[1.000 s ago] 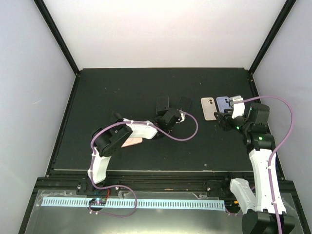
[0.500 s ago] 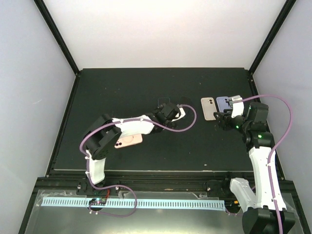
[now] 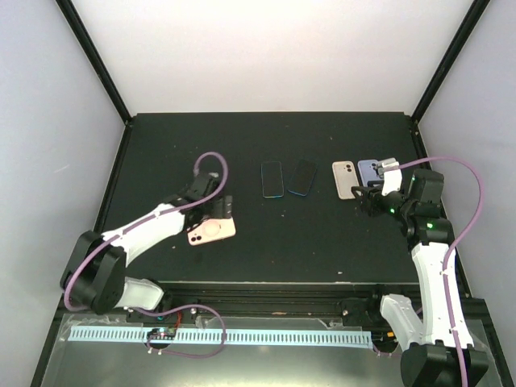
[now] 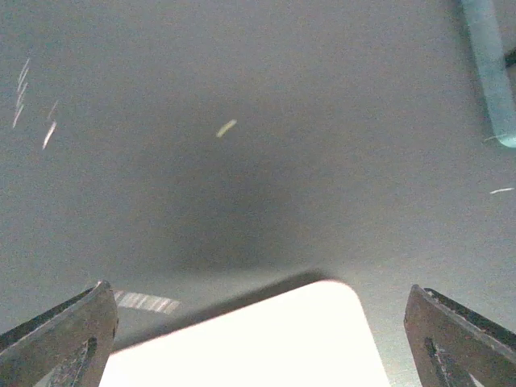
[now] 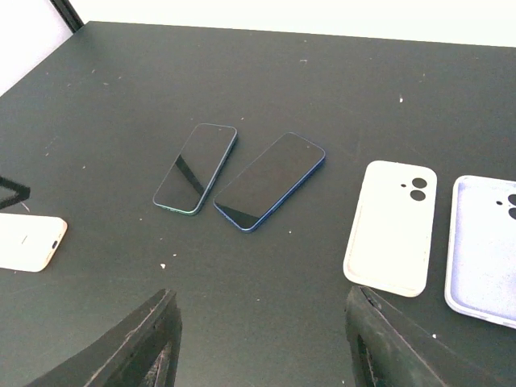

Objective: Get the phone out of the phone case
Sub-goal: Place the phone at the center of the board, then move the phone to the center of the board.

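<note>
Over the pink phone case point(image 3: 212, 230), left hand point(image 3: 219, 210) spread wide, right hand point(image 5: 260, 322) parted, empty.

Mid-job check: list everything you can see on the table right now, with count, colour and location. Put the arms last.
phones: two, dark screens up, one green-edged, one blue-edged, side by side mid-table
empty cases: two, cream and lavender, side by side right of the phones
pink case: one, pink, back up, near left; whether a phone is inside I cannot tell
table: one, black
left gripper: one, open, straddling one end of the pink case
right gripper: one, open, empty, near the empty cases
</note>
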{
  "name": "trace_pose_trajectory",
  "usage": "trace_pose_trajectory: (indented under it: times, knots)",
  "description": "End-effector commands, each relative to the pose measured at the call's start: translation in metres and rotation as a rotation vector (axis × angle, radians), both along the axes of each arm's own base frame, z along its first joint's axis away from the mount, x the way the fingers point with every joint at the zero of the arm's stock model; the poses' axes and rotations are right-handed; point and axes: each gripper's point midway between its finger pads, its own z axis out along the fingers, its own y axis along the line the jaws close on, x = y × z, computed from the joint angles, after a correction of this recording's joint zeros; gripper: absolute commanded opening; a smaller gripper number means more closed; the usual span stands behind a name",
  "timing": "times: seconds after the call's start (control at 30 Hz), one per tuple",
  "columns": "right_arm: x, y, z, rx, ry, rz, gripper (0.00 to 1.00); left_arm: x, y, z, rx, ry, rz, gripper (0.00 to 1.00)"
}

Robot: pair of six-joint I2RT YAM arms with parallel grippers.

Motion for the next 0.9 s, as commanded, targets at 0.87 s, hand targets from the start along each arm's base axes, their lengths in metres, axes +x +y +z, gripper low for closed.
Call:
trace_pose_trajectory:
  times: [0.87]
  knots:
    - [0.000, 0.004, 0.000, 0.005, -0.007, 0.035, 0.57, -0.059, 0.035, -0.086, -0.497, 0.378, 0.254, 0.88]
